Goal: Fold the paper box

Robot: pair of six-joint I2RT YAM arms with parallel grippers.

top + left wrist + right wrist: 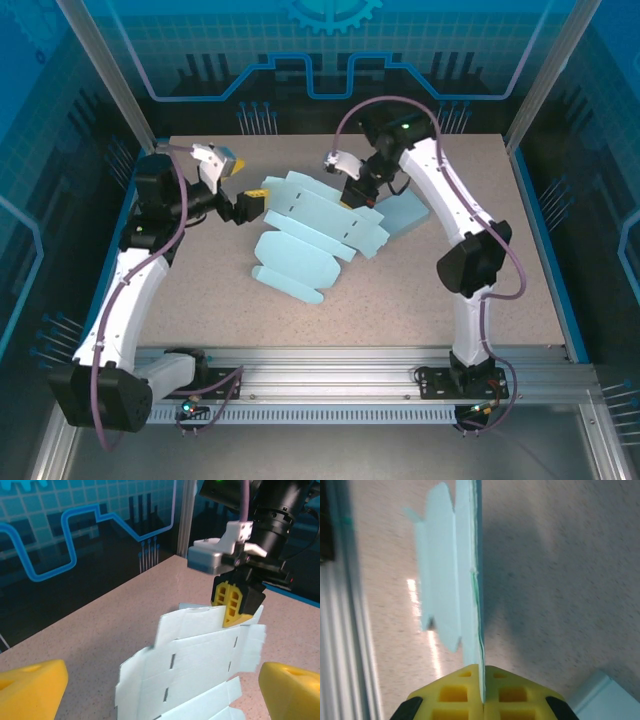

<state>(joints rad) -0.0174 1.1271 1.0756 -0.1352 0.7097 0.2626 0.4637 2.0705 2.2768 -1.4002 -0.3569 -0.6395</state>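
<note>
The paper box [315, 235] is a light blue, slotted cardboard blank hanging over mid-table from my right gripper. My right gripper [362, 190] is at its far edge. In the right wrist view the yellow fingers [512, 695] are shut on a thin upright panel of the box [450, 580]. My left gripper [254, 203] hovers just left of the box, open and holding nothing. In the left wrist view its yellow fingertips [30, 687] stand wide apart on either side of the white inner face of the box [200, 660]. The right gripper [232, 605] pinches the far top edge there.
A separate light blue piece [408, 215] lies flat under the right arm, seen also as a corner [605, 700] in the right wrist view. An aluminium rail [350, 360] runs along the near table edge. Frame posts and blue walls enclose the table.
</note>
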